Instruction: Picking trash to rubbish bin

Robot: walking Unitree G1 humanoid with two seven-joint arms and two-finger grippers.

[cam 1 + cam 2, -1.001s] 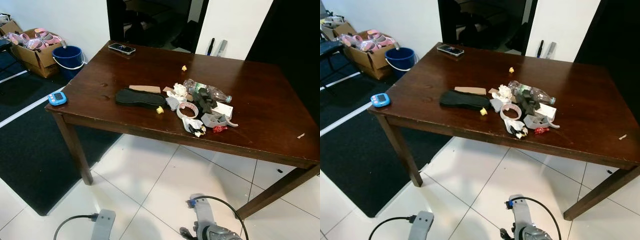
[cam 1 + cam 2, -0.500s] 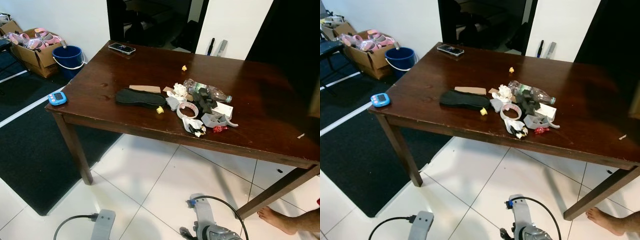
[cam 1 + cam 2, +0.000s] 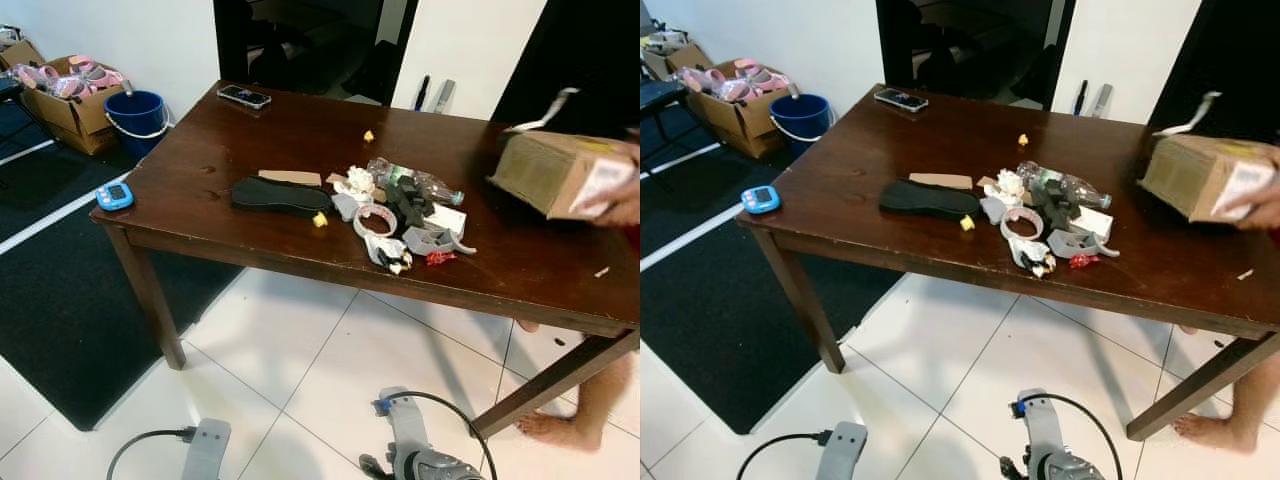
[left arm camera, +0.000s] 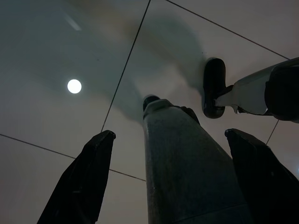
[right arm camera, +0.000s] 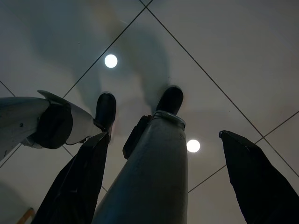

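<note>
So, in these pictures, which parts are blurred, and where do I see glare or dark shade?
In the eye views the table and the trash pile are sharp, while the person's hand and the cardboard box are smeared by motion. The wrist views are dim; round lamp glare shines on the floor tiles, beyond the left gripper fingers and between the right gripper fingers.

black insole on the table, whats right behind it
A flat tan cardboard strip lies just behind the black insole, near its far edge. Whether they touch, or the strip runs under it, cannot be seen.
</note>
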